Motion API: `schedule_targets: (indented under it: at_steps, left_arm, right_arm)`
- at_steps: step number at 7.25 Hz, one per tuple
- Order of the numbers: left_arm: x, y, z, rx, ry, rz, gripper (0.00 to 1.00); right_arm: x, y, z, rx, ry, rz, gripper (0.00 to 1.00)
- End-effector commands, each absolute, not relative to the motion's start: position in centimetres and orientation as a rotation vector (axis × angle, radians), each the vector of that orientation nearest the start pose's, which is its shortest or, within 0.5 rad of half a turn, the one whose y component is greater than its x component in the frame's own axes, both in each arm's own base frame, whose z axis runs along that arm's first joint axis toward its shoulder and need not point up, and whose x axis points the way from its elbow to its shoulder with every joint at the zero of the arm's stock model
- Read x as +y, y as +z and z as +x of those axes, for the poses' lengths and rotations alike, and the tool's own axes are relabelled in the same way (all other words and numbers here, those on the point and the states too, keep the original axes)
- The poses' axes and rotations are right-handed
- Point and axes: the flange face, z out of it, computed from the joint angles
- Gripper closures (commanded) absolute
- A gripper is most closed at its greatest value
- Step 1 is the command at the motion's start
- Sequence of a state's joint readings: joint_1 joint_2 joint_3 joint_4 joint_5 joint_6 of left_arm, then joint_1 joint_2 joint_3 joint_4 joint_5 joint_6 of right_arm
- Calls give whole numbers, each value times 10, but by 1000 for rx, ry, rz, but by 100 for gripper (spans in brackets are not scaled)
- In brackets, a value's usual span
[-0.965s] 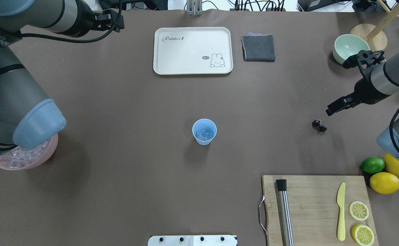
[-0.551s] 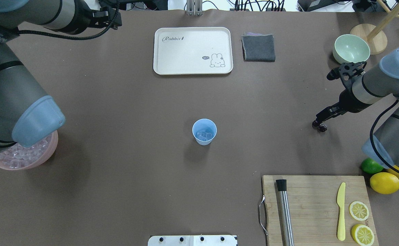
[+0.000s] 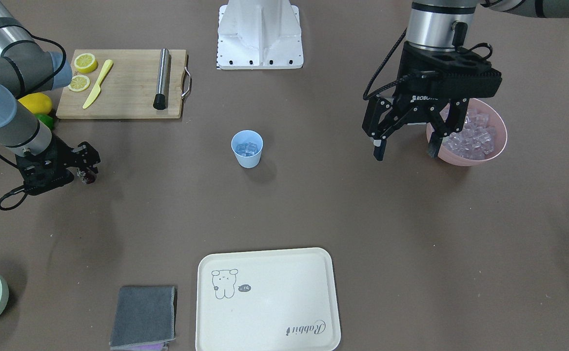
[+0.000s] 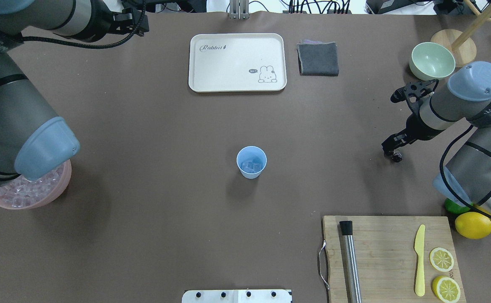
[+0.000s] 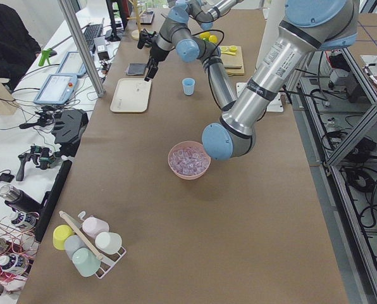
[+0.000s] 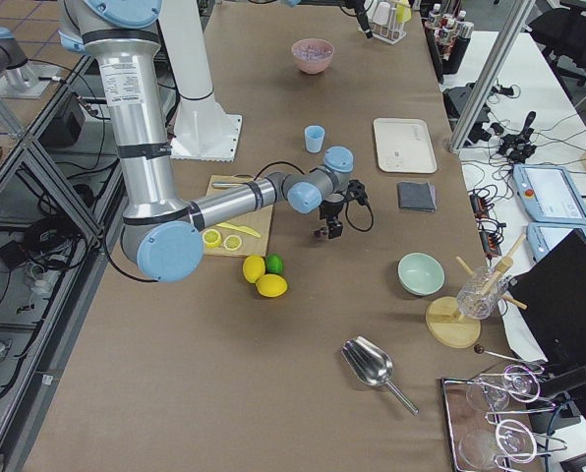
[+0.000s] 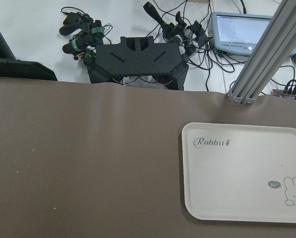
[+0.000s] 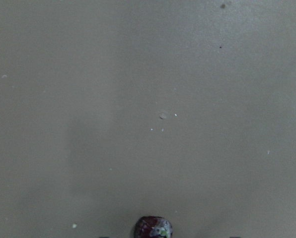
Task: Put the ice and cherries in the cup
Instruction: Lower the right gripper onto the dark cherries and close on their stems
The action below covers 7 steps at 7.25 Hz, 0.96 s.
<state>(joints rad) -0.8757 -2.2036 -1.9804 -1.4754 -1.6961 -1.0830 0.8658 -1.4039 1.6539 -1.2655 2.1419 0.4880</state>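
Right wrist-mounted view puts the cherries [image 8: 153,229] just between the right gripper's [image 4: 391,153] spread jaws, so a shallow, off-centre squeeze could squirt them across the table [image 4: 312,126].

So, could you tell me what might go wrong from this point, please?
The cherries are tiny and glossy, lying right at the jaws of the right gripper; an off-centre pinch could squirt them away. The cup is small and stands free with ice inside, so a low approach might tip it.
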Motion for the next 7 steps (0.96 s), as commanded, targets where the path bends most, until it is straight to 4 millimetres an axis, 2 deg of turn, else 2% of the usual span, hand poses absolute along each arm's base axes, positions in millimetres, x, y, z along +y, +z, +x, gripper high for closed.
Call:
schedule_targets:
  at_steps: [1,2,3,4,6,7]
  left_arm:
    - [-529,143,285,811,-297,507,2]
    - [-529,142,285,811,-297,507,2]
    - [-529,142,285,811,-297,507,2]
    - [-529,141,285,812,-297,508,2]
    - [-530,139,286,813,-297,509,2]
    - [-530,139,286,813,-297,509,2]
  right_arm:
    - [-493,509,-314,-755,-355,129,39]
    - [-494,493,-316,-775,-308,130,79]
    - [-494,488,-316,-781,-302,134,85]
    - [-493,488,-314,-781,-300,135,100]
    - [-491,490,-311,-780,-297,133,100]
    - [-490,474,-306,-797,-291,154,100]
